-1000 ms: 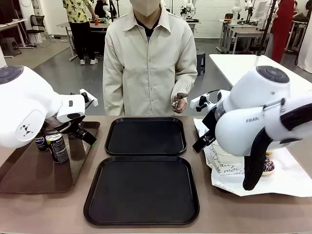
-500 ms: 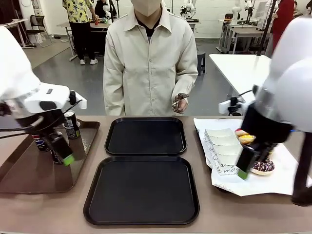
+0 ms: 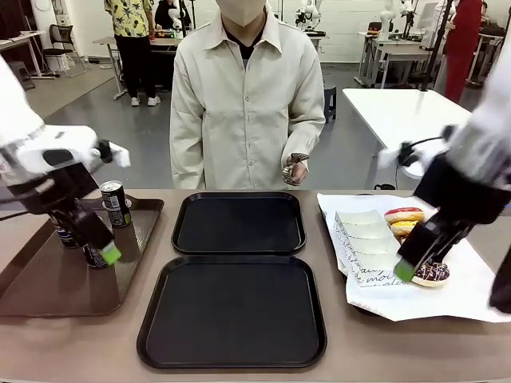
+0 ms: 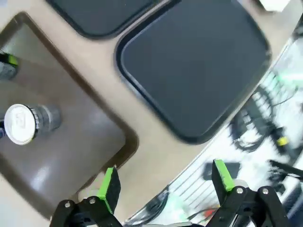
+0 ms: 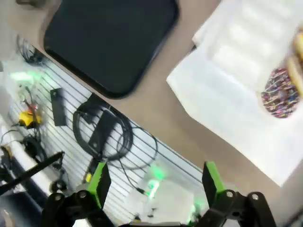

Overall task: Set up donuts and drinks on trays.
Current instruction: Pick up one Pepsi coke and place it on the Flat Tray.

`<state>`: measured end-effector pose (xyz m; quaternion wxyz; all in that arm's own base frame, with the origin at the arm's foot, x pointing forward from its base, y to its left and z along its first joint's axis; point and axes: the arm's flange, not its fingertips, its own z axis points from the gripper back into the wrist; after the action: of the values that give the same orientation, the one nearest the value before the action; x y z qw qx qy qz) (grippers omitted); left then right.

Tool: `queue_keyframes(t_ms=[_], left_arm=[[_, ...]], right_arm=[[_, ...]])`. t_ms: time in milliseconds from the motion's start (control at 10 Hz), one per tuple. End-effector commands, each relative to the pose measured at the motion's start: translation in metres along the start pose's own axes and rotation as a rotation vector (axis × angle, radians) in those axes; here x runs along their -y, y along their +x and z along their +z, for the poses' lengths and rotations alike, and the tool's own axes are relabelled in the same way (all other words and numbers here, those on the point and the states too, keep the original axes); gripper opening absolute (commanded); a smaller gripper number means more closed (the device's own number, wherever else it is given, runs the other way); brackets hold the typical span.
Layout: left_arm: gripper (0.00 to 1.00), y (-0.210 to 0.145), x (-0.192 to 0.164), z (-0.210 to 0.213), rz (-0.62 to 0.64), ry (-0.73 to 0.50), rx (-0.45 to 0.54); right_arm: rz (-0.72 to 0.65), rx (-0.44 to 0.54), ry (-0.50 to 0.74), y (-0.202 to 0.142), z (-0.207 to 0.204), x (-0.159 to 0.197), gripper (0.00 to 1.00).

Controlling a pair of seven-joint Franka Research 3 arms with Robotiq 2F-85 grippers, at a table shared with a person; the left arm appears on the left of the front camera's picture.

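Observation:
Two black trays lie mid-table, the far tray (image 3: 239, 222) and the near tray (image 3: 233, 309), both bare. Dark soda cans stand on the brown tray (image 3: 48, 287): one can (image 3: 116, 203) in plain sight, another can (image 3: 64, 232) partly behind my left arm. My left gripper (image 3: 110, 254) hangs open beside them; its wrist view shows a silver can top (image 4: 20, 124) and the near tray (image 4: 194, 61). On white paper (image 3: 471, 295) lie a red-iced donut (image 3: 403, 215), a yellow donut (image 3: 402, 228) and a sprinkled chocolate donut (image 3: 432, 274). My right gripper (image 3: 405, 270) is open beside the sprinkled donut (image 5: 282, 92).
A stack of white paper sleeves (image 3: 366, 243) with script lettering lies on the paper's left part. A person stands at the far side, one hand (image 3: 294, 169) held at the waist. Cables and a slatted panel show below the table's front edge in both wrist views.
Both arms have raised their grippers higher above the table. The left gripper now hangs over the brown tray by the cans, and the right one has shifted right toward the sprinkled donut.

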<state>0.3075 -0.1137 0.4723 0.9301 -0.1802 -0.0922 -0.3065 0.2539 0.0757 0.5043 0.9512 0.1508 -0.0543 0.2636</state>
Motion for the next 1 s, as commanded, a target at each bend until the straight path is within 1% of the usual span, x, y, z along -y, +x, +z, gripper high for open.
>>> queue_keyframes(t_ms=[0, 100, 200, 300, 400, 600, 700, 800, 900], left_arm=[[1.00, -0.042, -0.071, 0.011, 0.279, -0.612, 0.396], [1.00, -0.061, -0.093, 0.017, 0.327, -0.749, 0.477], [1.00, -0.079, -0.108, 0.017, 0.369, -0.836, 0.495], [1.00, -0.091, -0.125, 0.022, 0.405, -0.859, 0.507], [1.00, -0.108, -0.133, 0.027, 0.445, -0.847, 0.531], [1.00, -0.131, -0.147, 0.048, 0.493, -0.810, 0.547], [1.00, -0.143, -0.150, 0.049, 0.541, -0.776, 0.547], [1.00, -0.144, -0.163, 0.050, 0.570, -0.755, 0.529], [1.00, -0.154, -0.165, 0.050, 0.596, -0.721, 0.517]], right_arm=[[-0.339, 0.309, 0.440, -0.072, -0.011, 0.098, 1.00], [-0.416, 0.389, 0.532, -0.098, -0.009, 0.125, 1.00], [-0.502, 0.414, 0.625, -0.123, -0.009, 0.149, 1.00], [-0.583, 0.407, 0.695, -0.149, -0.009, 0.169, 1.00], [-0.629, 0.409, 0.718, -0.171, -0.005, 0.183, 1.00], [-0.670, 0.506, 0.765, -0.207, 0.004, 0.197, 1.00], [-0.680, 0.545, 0.772, -0.222, 0.009, 0.202, 1.00], [-0.698, 0.589, 0.762, -0.234, 0.013, 0.204, 1.00], [-0.724, 0.604, 0.735, -0.244, 0.018, 0.207, 1.00]])
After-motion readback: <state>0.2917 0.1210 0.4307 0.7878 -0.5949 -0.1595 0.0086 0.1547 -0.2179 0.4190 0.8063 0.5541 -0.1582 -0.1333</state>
